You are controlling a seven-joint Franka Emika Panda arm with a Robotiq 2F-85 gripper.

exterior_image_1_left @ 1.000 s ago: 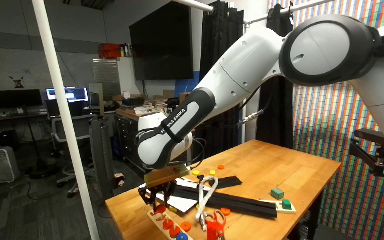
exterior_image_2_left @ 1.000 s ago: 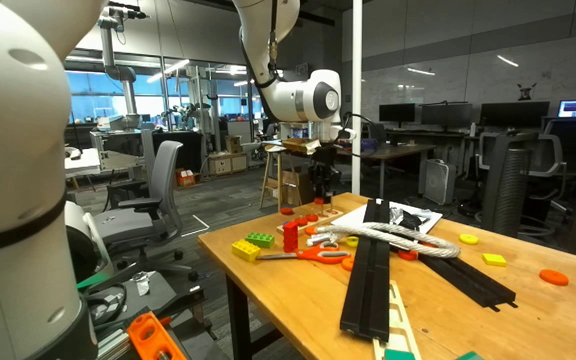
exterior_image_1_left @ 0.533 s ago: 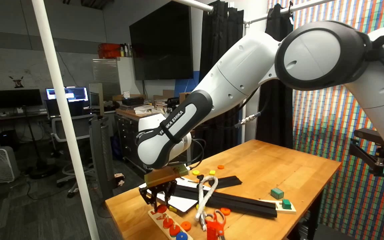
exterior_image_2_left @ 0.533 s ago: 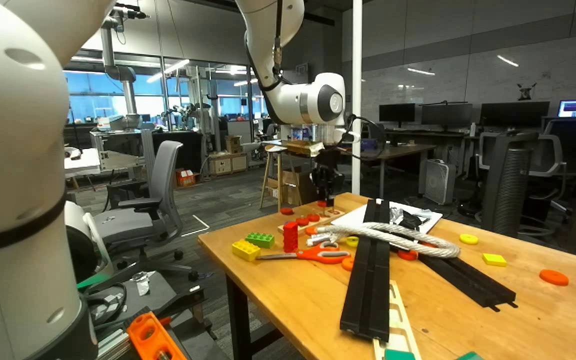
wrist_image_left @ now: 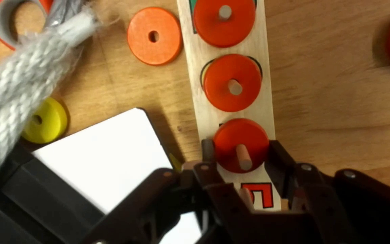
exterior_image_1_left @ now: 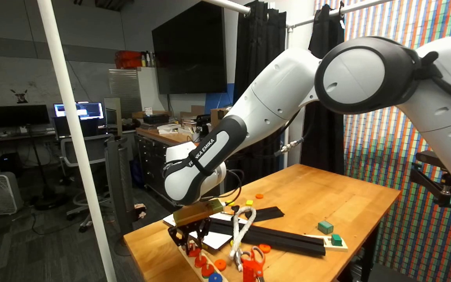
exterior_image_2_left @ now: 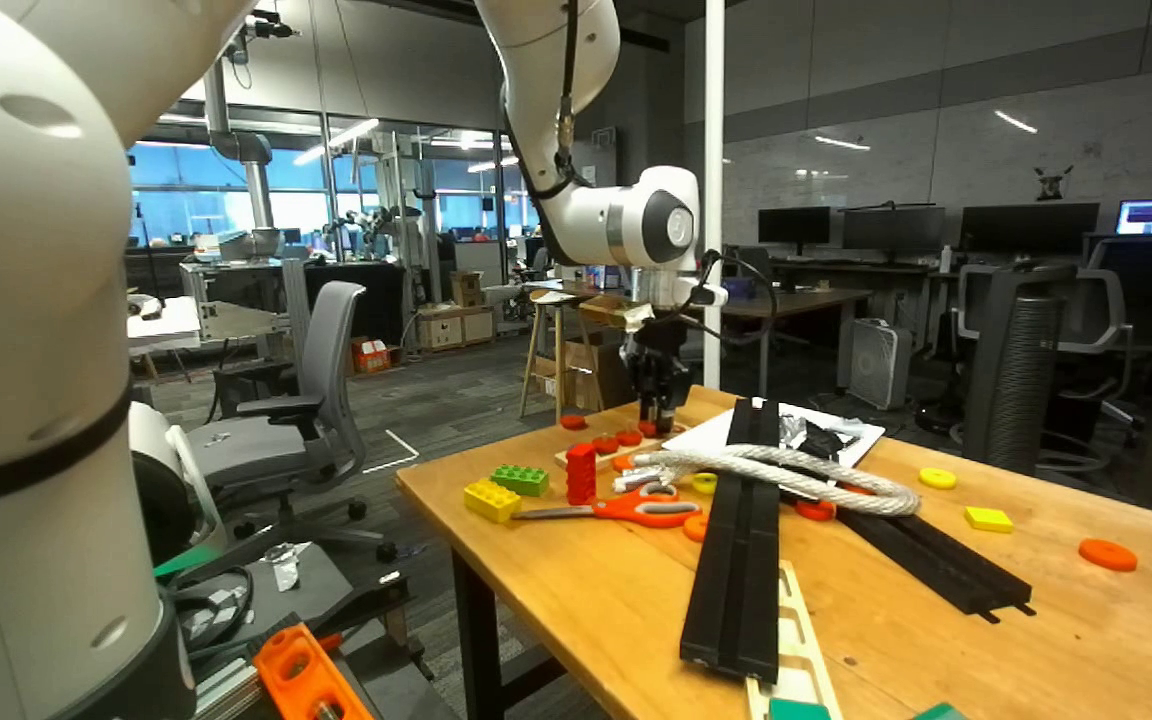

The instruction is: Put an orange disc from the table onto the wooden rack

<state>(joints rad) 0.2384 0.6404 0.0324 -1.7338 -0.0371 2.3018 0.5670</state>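
Observation:
My gripper (wrist_image_left: 241,150) is shut on an orange-red disc (wrist_image_left: 235,134), with one fingertip against each side. The disc is around a peg of the wooden rack (wrist_image_left: 204,117), a pale board with pegs; the peg's top sticks up through the hole. I cannot tell whether the disc touches the board. In both exterior views the gripper (exterior_image_1_left: 194,246) (exterior_image_2_left: 657,414) is low over the far end of the rack (exterior_image_1_left: 192,263). Two more orange-red discs (wrist_image_left: 215,84) sit on neighbouring pegs. A loose orange disc (wrist_image_left: 168,40) lies on the table (exterior_image_2_left: 576,570) beside the rack.
A white board (wrist_image_left: 110,149) and black track pieces (exterior_image_2_left: 736,560) lie beside the rack. Rope (exterior_image_1_left: 245,231), scissors (exterior_image_2_left: 646,508), toy bricks (exterior_image_2_left: 492,500), further discs (exterior_image_2_left: 1107,555) and a pale slatted wooden frame (exterior_image_2_left: 804,635) lie on the table.
My gripper and the held disc have moved down. The disc was above the peg's top and is now around the peg.

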